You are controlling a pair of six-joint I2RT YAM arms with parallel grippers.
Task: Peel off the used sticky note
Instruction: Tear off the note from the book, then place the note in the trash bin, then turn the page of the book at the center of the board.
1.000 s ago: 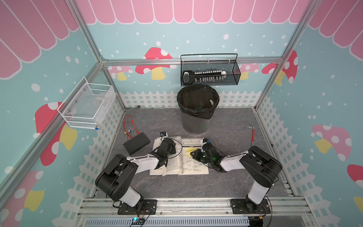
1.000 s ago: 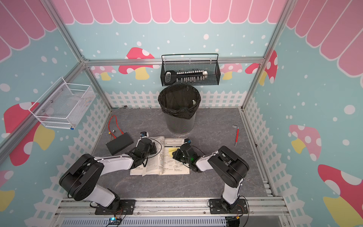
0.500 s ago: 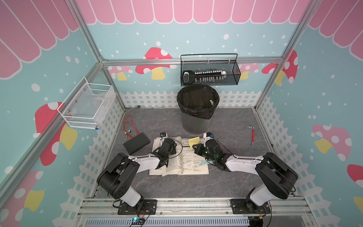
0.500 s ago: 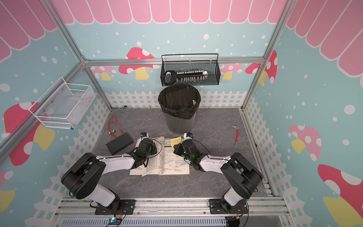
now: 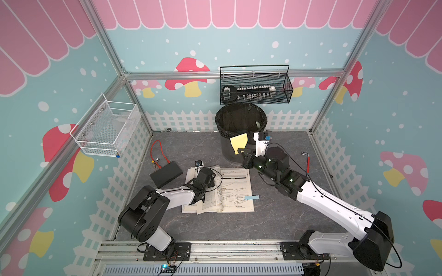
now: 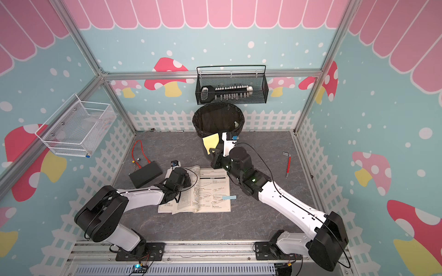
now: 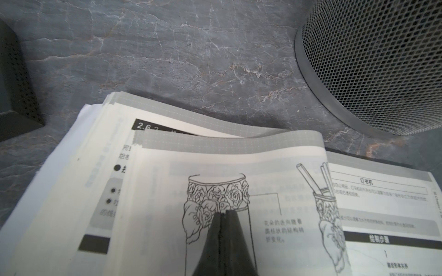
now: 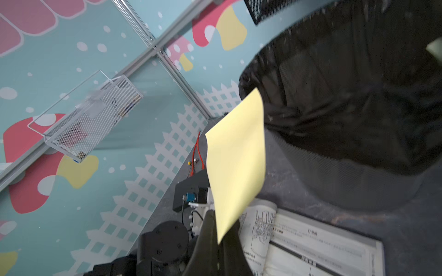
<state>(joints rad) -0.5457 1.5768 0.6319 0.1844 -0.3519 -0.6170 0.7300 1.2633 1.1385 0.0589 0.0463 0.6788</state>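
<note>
my right jaws are pinched shut on the lower corner of the yellow sticky note (image 8: 236,155). the note is off the page and up in the air. the rest of the sheet stands free above the grip with a slight curl. in both top views it hangs in front of the near wall of the bin (image 5: 217,119), its upper edge about level with the black liner's rim. whether that edge brushes the liner i can't quite tell from here.

my left jaws are closed tight with nothing between them. their tip presses down on the left-hand page of the open book (image 5: 235,191), right over the line drawing. loose pages curl up just beyond it.

the book's far edge lies near the foot of the bin. a small blue tab (image 5: 251,197) sticks out past the right page's outer edge. a black box (image 5: 165,173) sits just beside the book's left edge, with a red wire (image 5: 156,148) behind it.

the tabletop (image 5: 275,219) is bare between the book's right edge and the red-handled tool (image 5: 307,162), and along the front toward the rail.
</note>
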